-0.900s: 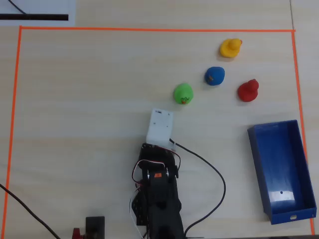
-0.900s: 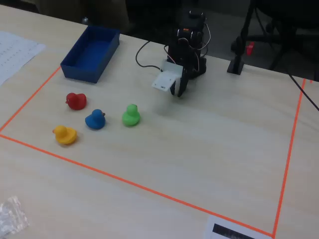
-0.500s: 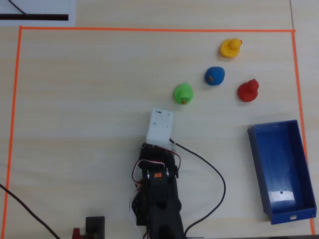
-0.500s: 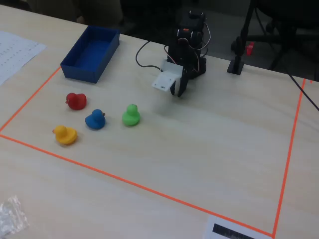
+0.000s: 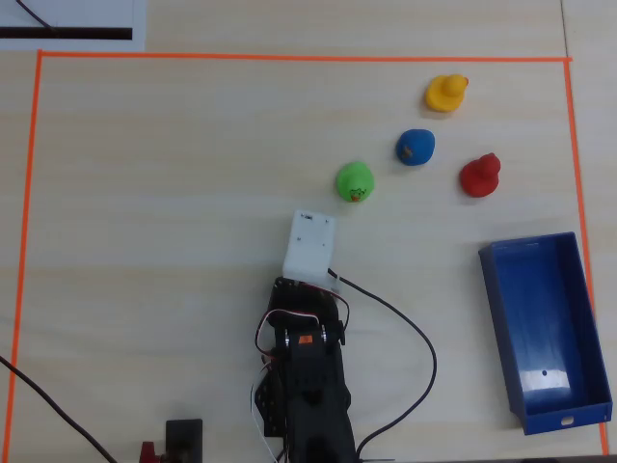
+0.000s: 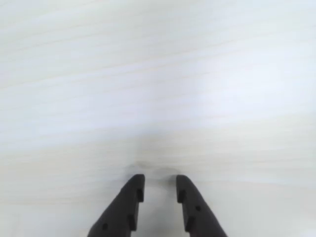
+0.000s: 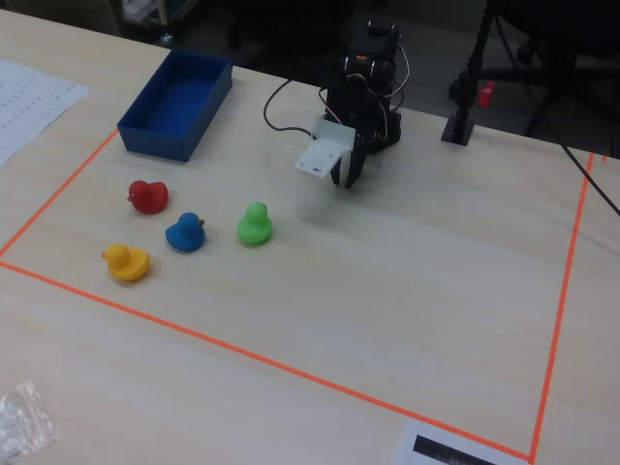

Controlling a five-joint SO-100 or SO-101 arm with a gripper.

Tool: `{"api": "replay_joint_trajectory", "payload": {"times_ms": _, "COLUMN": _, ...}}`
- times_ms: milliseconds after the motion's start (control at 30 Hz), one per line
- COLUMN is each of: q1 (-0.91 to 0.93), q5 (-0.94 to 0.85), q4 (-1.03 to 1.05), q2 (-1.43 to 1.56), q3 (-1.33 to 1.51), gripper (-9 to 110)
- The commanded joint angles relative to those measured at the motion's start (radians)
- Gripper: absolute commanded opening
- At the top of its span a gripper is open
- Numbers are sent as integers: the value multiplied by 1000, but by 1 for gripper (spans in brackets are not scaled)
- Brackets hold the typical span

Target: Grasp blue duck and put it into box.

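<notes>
Overhead view: the blue duck lies well ahead and right of the gripper, between the green duck, red duck and yellow duck; a loose approach would likely knock a neighbour. The box sits far right.

Wrist view: the gripper is slightly parted, empty, over bare bench.

Fixed view: the gripper points down near the arm's base.

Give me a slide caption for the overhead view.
Four toy ducks and an empty blue box inside orange tape, the arm's gripper short of them.
</notes>
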Motion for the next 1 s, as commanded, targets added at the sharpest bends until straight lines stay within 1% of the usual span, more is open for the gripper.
{"api": "replay_joint_trajectory", "payload": {"times_ms": 0, "q1": 6, "q5": -5, "q4": 23, "q2": -3, "q3": -2, "gripper": 6}}
{"api": "replay_joint_trajectory", "payload": {"times_ms": 200, "q1": -63, "q5": -5, "q4": 23, "q2": -3, "q3": -2, "gripper": 6}}
{"api": "replay_joint_trajectory", "payload": {"times_ms": 333, "q1": -15, "q5": -5, "q4": 23, "q2": -3, "q3": -2, "gripper": 6}}
{"api": "replay_joint_trajectory", "payload": {"times_ms": 467, "q1": -9, "q5": -6, "q4": 23, "q2": -3, "q3": -2, "gripper": 6}}
{"api": "replay_joint_trajectory", "payload": {"times_ms": 533, "q1": -9, "q5": -6, "q4": 23, "q2": -3, "q3": -2, "gripper": 0}}
{"api": "replay_joint_trajectory", "payload": {"times_ms": 633, "q1": 3, "q5": -9, "q4": 18, "q2": -3, "q3": -2, "gripper": 0}}
{"api": "replay_joint_trajectory", "payload": {"times_ms": 700, "q1": 58, "q5": -38, "q4": -28, "q2": -18, "q3": -23, "gripper": 1}}
{"api": "replay_joint_trajectory", "payload": {"times_ms": 800, "q1": 198, "q5": -40, "q4": -149, "q2": -193, "q3": -201, "gripper": 10}}
{"api": "replay_joint_trajectory", "payload": {"times_ms": 967, "q1": 425, "q5": -35, "q4": -344, "q2": -574, "q3": -640, "gripper": 23}}
